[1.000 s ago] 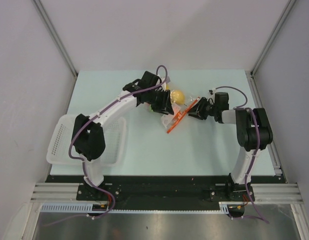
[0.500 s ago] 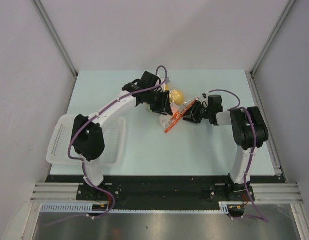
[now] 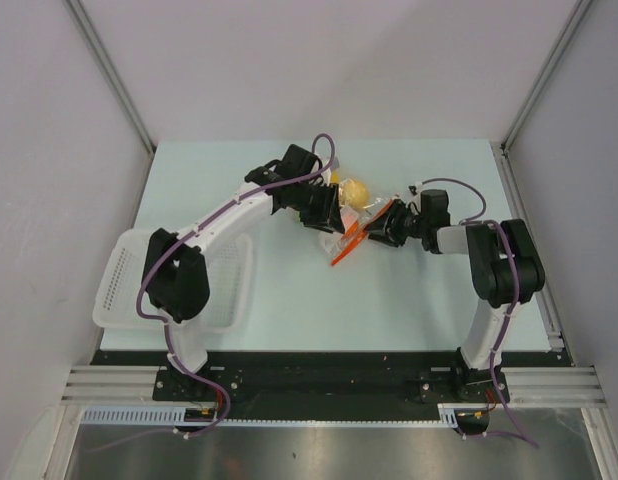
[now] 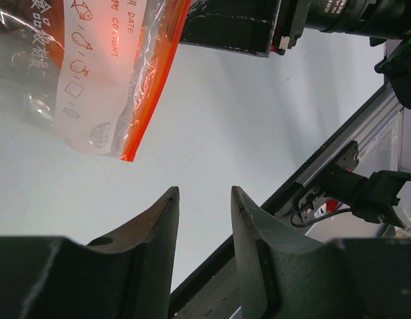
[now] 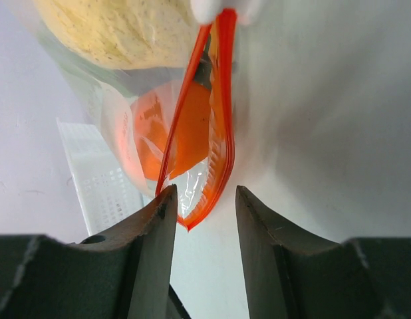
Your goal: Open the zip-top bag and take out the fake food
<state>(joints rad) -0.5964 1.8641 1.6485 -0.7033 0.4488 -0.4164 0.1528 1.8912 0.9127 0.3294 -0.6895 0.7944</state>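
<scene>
**Top external: right gripper has closed in on the zip-top bag**

Compared with a second ago, I see my right arm pushed leftward. Its gripper now sits just beside the bag's red-orange zip strip instead of standing off to the right. Against half a second ago it barely differs. The left gripper, the bag and the white mesh basket at the left edge of the table lie where they did. The bag rests mid-table between the two grippers.

On the right wrist camera the zip strip is parted into a loop. Its lower end hangs in the gap between my fingers, which stand a little apart; I cannot tell whether they touch it. The fake food shows through the plastic: a speckled yellow piece, and an orange piece nearer my fingers.

On the left wrist camera those fingers are slightly apart with nothing between them. The bag's corner lies just beyond the tips.
</scene>
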